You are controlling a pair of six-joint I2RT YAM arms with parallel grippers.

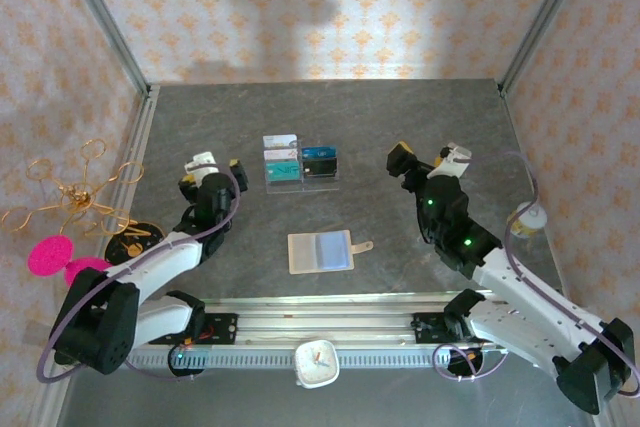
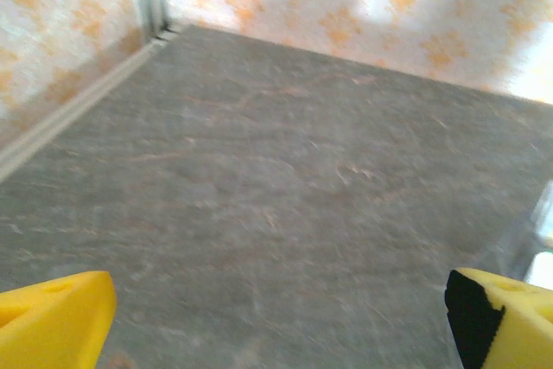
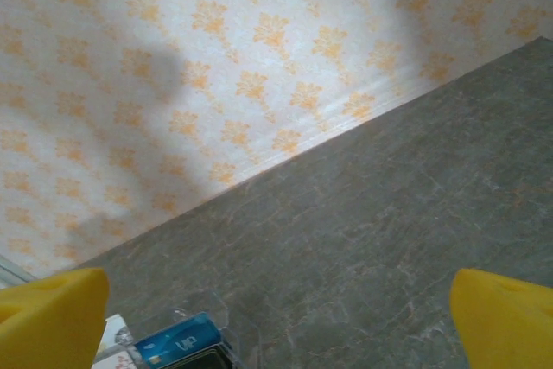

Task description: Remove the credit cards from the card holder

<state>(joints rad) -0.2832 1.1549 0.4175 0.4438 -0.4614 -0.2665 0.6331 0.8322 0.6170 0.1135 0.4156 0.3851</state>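
Note:
The card holder (image 1: 320, 252) lies open and flat on the table's near middle, beige with a blue-grey inside and its snap tab pointing right. Whether a card sits in it I cannot tell. Behind it stands a clear acrylic tray (image 1: 335, 179) with credit cards upright in it: white (image 1: 280, 141), teal (image 1: 283, 169), blue (image 1: 318, 153). My left gripper (image 1: 212, 169) hovers left of the tray, open and empty, and its yellow fingers (image 2: 52, 321) frame bare table. My right gripper (image 1: 420, 157) is to the tray's right, open and empty, with the blue VIP card (image 3: 177, 341) by its left finger (image 3: 52, 317).
A gold wire stand with pink discs (image 1: 50, 252) stands at the left edge. A small bottle (image 1: 527, 219) is at the right beside the right arm. A white clock (image 1: 316, 362) rests on the front rail. Papered walls enclose three sides.

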